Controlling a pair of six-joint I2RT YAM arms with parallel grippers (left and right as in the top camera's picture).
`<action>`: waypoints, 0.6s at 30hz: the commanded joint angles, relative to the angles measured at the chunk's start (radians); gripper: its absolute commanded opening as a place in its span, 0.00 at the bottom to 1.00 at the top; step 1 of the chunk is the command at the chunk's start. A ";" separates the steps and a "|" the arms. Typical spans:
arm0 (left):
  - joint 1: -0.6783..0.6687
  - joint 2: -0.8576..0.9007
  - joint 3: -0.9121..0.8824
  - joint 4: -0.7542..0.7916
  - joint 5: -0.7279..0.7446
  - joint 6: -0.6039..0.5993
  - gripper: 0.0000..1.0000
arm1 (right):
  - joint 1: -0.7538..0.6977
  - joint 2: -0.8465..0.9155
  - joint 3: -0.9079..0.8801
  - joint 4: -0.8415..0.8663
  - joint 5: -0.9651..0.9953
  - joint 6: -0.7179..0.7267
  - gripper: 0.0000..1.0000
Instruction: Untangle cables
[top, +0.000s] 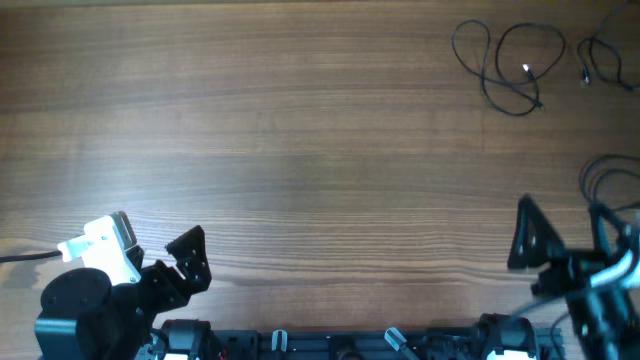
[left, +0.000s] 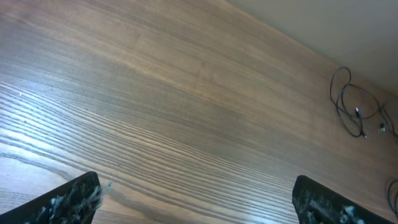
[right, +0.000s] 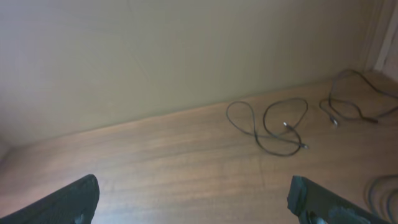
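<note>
A thin dark cable lies in loose loops at the table's far right, with a small bright plug end. A second thin cable lies apart from it at the far right edge. Both show in the right wrist view, the first and the second, and small in the left wrist view. My left gripper is open and empty at the near left; its fingers frame bare wood. My right gripper is open and empty at the near right, well short of the cables.
The wooden table fills the overhead view. Another dark looped cable lies at the right edge near my right arm; I cannot tell whether it is the arm's own. A pale wall stands behind the table's far edge.
</note>
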 joint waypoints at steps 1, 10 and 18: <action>0.006 -0.006 0.001 -0.003 0.009 -0.006 1.00 | 0.004 -0.064 -0.014 -0.048 -0.017 -0.008 1.00; 0.006 -0.006 0.001 -0.003 0.009 -0.006 1.00 | 0.004 -0.068 -0.014 -0.188 -0.021 -0.001 0.99; 0.006 -0.006 0.001 -0.003 0.009 -0.006 1.00 | 0.004 -0.068 -0.014 -0.202 -0.025 0.248 1.00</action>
